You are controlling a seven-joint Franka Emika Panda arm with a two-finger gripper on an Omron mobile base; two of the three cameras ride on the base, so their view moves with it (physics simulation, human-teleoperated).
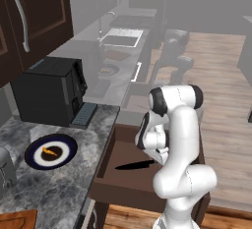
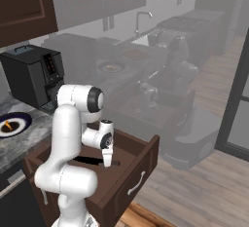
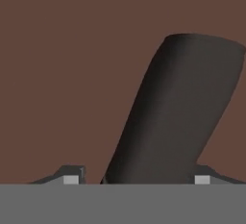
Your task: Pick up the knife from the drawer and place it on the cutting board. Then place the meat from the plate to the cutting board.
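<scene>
The drawer (image 1: pixel 110 171) is a wide, flat box of dark brown wood with low walls, and it is pulled out from under the counter. On its smooth bottom lies the knife (image 1: pixel 134 164), long and thin, with a black blade that ends in a point. The white arm stands in front of the knife's handle end, so that end is hidden in the left base view. In the hand view the handle (image 3: pixel 180 107) looks big, dark grey and rounded, lying slanted on the brown wood.

The claw (image 2: pixel 107 161) reaches down into the drawer, right at the knife. Its two dark tips (image 3: pixel 72 175) sit one on each side of the handle, a little way off it, so the claw is loose and wide and grips nothing that I can see. The very bottom of the handle is cut off in the hand view.

The counter (image 1: pixel 64 188) is grey speckled stone. On it sits the round plate (image 1: pixel 50 151) with a dark blue rim, a white ring and a brown middle. The meat (image 1: pixel 49 151) is a tiny orange bit in the middle of it. A boxy black coffee machine (image 1: pixel 49 91) stands behind the plate. A corner of the reddish wooden cutting board (image 1: pixel 17 220) peeks in at the bottom edge. The far end of the kitchen is foggy and hard to make out.
</scene>
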